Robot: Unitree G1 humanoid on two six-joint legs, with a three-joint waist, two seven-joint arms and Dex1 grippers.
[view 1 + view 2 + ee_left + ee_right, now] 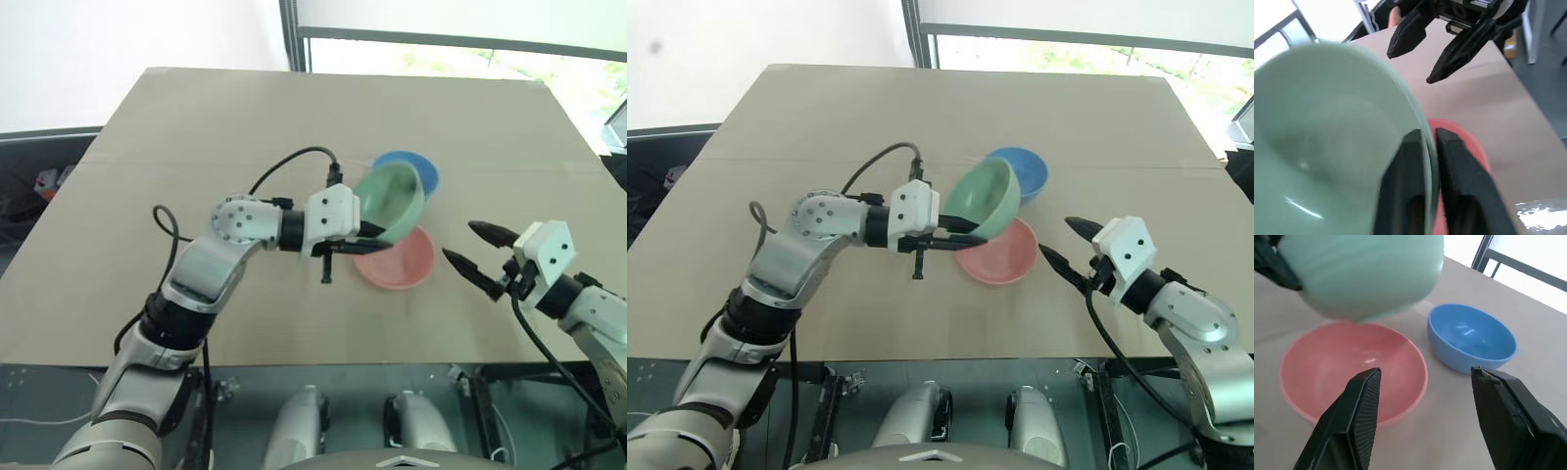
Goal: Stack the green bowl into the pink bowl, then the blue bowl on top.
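Tan table (245, 137), flat, carrying the bowls near its centre-right.

Left end effector (377, 231) reaching in from 9 o'clock of the bowl group, clamped on the rim of the green bowl (390, 201); one black finger inside the wall, one outside, as seen in the left wrist view (1405, 186). Green bowl held clear of the table, tipped on its side with the opening turned toward the left arm, hanging over the far edge of the pink bowl (395, 258) and not seated in it.

Right end effector (478, 253) at 3 o'clock of the pink bowl, near it, touching nothing. Fingers spread wide and empty, tips aimed at the bowls; right wrist view looking between both fingers (1359, 416) onto the pink and blue bowls.

Pink bowl upright on the table, empty, directly below the green one. Blue bowl (413, 169) upright on the table at 12 o'clock of the pink bowl, just beside it, partly hidden behind the green bowl in the head views.
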